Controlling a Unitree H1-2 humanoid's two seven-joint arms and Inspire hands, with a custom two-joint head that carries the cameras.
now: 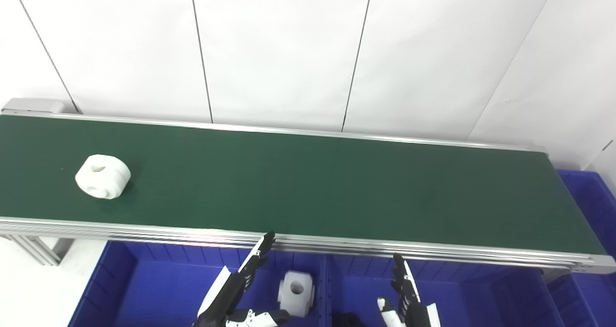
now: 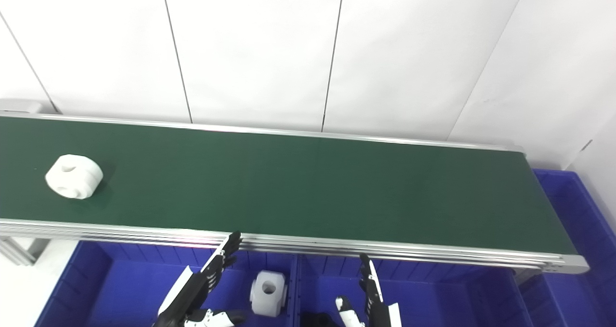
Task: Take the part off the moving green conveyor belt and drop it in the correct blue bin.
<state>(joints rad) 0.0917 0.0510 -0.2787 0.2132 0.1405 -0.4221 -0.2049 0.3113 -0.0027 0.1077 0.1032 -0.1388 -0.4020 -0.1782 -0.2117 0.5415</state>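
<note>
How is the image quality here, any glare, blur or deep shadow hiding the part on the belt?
Left eye view: even, bright lighting; the white part is sharp but nearly washed out, casting only a faint shadow on the green belt. Right eye view: same flat light, with a pale sheen on the belt's near rail. The left hand and right hand look slightly soft at the frame's bottom edge.

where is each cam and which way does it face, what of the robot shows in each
Left eye view: on the head, looking down and forward at the belt; both open hands, left and right, rise from the bottom edge.
Right eye view: beside it, a little to the right, same aim, same hands.
Shared: a white part on the belt at left, another in the near blue bin.
</note>
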